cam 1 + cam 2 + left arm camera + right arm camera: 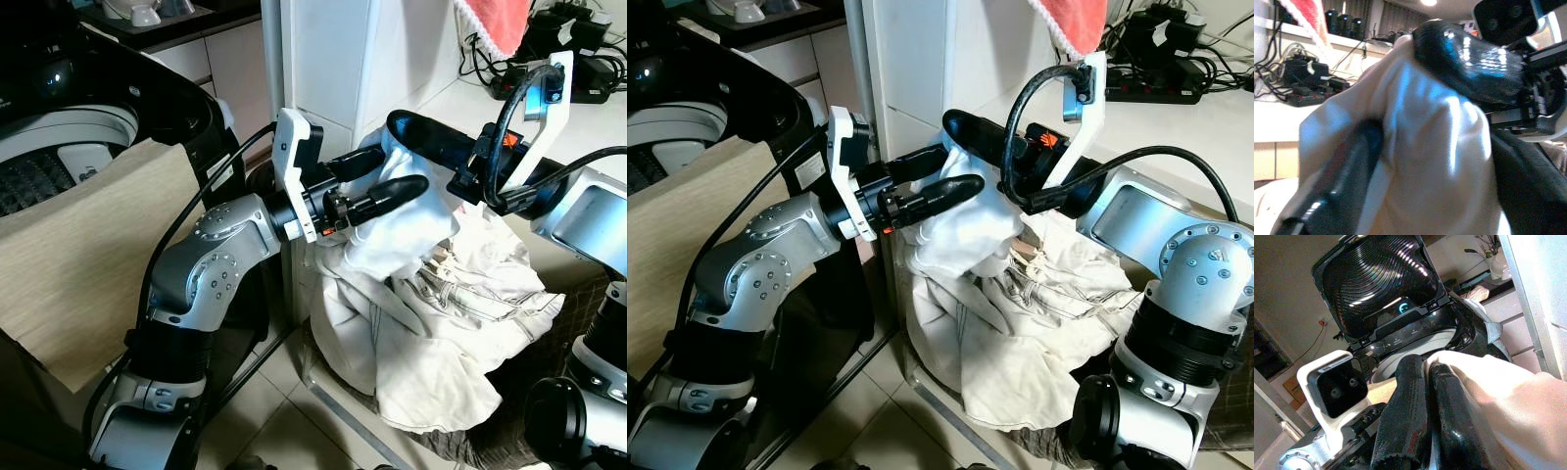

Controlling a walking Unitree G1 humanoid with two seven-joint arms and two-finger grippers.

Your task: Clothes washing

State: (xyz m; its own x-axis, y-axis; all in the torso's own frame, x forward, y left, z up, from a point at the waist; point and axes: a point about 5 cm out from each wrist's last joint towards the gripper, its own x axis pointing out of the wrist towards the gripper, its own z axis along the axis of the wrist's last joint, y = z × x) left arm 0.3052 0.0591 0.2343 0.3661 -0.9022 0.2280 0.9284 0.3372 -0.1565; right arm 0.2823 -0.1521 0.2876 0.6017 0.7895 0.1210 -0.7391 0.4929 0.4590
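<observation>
The white garment (411,220) is bunched up between the two grippers, lifted above a heap of cream-coloured laundry (460,323) that spills over the rim of a basket (509,441) on the tiled floor (265,411). The left gripper (377,186) reaches in from the robot's left, its two black fingers spread, one above and one below a fold of the white cloth; in the left wrist view the cloth (1420,147) hangs between the two fingers. The right gripper (416,132) comes in from the right at the top of the bundle, its fingers pressed together on the upper edge of the garment; the right wrist view shows the two fingers (1415,411) side by side with white fabric (1498,396) caught against them. The two grippers are close to each other, almost touching across the cloth.

To the robot's left stands a top-loading washing machine (59,137) with its dark lid (1381,284) raised; a sheet of tan cardboard-like material (88,255) leans against its front. Behind the grippers is a white cabinet corner (333,59). Further right, a white counter (607,122) carries a tangle of black cables and power strips (568,44), and a red cloth (495,22) hangs down at the top.
</observation>
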